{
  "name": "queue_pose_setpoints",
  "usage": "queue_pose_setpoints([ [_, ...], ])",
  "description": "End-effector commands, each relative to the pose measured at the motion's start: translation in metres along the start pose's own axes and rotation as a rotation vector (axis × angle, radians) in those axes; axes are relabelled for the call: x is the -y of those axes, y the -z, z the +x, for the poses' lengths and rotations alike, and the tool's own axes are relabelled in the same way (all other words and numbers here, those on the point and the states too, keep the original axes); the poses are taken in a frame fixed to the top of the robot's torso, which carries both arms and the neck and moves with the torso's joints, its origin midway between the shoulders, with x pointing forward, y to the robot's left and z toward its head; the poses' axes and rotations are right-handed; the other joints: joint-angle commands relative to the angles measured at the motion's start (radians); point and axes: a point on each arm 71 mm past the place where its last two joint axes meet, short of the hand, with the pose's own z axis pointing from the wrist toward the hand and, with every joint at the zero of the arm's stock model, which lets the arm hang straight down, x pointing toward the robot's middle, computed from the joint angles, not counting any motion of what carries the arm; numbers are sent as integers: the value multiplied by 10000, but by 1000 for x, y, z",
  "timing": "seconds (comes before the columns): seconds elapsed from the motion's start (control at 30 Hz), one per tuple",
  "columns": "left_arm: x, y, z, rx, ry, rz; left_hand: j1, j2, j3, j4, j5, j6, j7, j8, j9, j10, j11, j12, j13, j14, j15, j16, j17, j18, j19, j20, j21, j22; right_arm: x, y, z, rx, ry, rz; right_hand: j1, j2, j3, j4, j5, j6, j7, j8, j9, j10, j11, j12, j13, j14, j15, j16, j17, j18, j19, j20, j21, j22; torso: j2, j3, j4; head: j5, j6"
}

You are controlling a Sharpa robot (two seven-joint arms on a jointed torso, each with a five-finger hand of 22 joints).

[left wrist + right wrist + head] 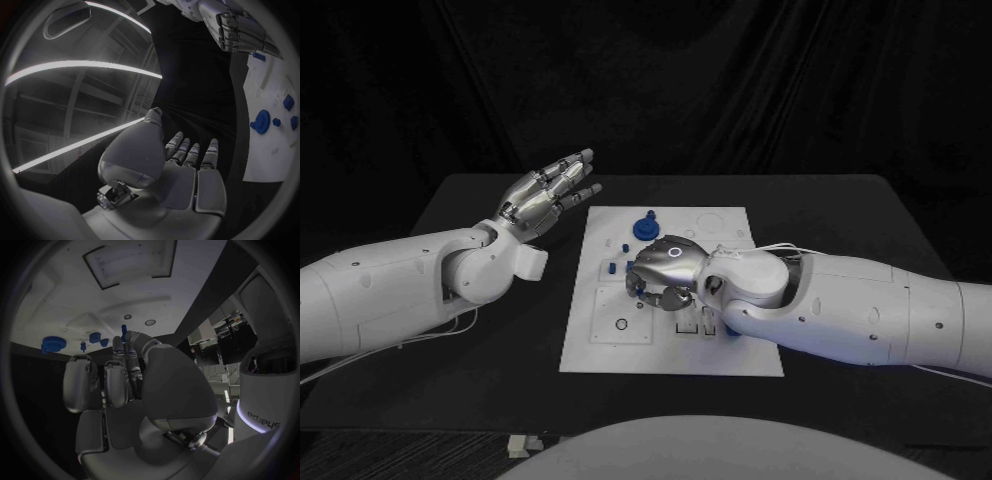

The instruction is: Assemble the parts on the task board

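On the black table (473, 215) in the head view, the white task board (733, 355) lies in the middle. The left hand (548, 190) is up beside the board's far left corner, fingers straight and apart, holding nothing. The right hand (664, 272) sits low over the board's middle, fingers curled down — they hold a part. A round blue part (645, 227) stands near the board's far edge.

From the left wrist, the left hand (187, 170) has flat, spread fingers, and the round blue part (260, 121) shows on the board (269, 160).

From the right wrist, the right hand (125, 385) reaches over the board (62, 305) — a small blue peg (124, 331) is held between its fingertips, with the round blue part (53, 344) off to one side.
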Motion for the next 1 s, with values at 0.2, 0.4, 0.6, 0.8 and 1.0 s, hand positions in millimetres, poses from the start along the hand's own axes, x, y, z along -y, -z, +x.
queue_pose_setpoints([
  [0.2, 8, 0, 1, -93, 173, 1167, 135, -6, 58, -35, 89, 81, 58, 66, 12, -33, 50, 25, -7, 18, 110, 59, 23, 158, 6, 105, -12, 13, -2, 0, 4, 84, 11, -69, 71, -52, 17, -56, 50, -14, 36, -65, -15, 62, 5, 33, 13, 593, 50, 47, 308, 64, 219, 44, 35, 1925, 9, 3, -7, 15, 2],
  [0.4, 7, 0, 2, -120, 195, 1156, 168, 11, 83, -68, 102, 21, 1, 53, 1, -37, 84, 35, -6, 30, 200, 117, 38, 157, 13, 117, -8, 21, -3, -1, 8, 48, -43, -59, 69, -60, 17, -62, 47, -29, 45, -83, -20, 85, 5, 38, 16, 588, 53, 36, 291, 63, 219, 47, 38, 1925, 2, 3, -12, 96, 2],
  [0.6, 7, 0, 2, -145, 214, 1110, 177, 14, 89, -78, 105, 32, 14, 54, 3, -37, 83, 40, -5, 37, 235, 146, 46, 157, 16, 124, -6, 26, -4, -2, 10, 44, -97, -83, 69, -57, 19, -64, 45, -30, 50, -88, -22, 102, 6, 44, 19, 590, 55, 43, 301, 62, 220, 48, 43, 1926, 9, 1, -6, 93, 2],
  [0.8, 6, -1, 2, -173, 239, 1051, 186, 12, 94, -90, 111, 56, 29, 60, 6, -38, 84, 43, -5, 44, 280, 171, 52, 157, 20, 130, -4, 31, -6, -2, 13, 48, -156, -91, 69, -57, 19, -64, 45, -30, 50, -88, -22, 102, 6, 44, 19, 590, 55, 43, 301, 62, 220, 48, 43, 1926, 15, 3, -1, 72, 2],
  [1.0, 6, -1, 2, -205, 264, 1013, 199, 12, 103, -109, 122, 51, 42, 61, 6, -40, 93, 52, -4, 68, 354, 258, 73, 155, 27, 135, -1, 39, -7, -2, 15, 50, -200, -84, 69, -57, 19, -64, 45, -30, 50, -88, -22, 102, 6, 44, 19, 590, 55, 43, 301, 62, 220, 48, 43, 1926, 4, 0, -4, 61, 2],
])
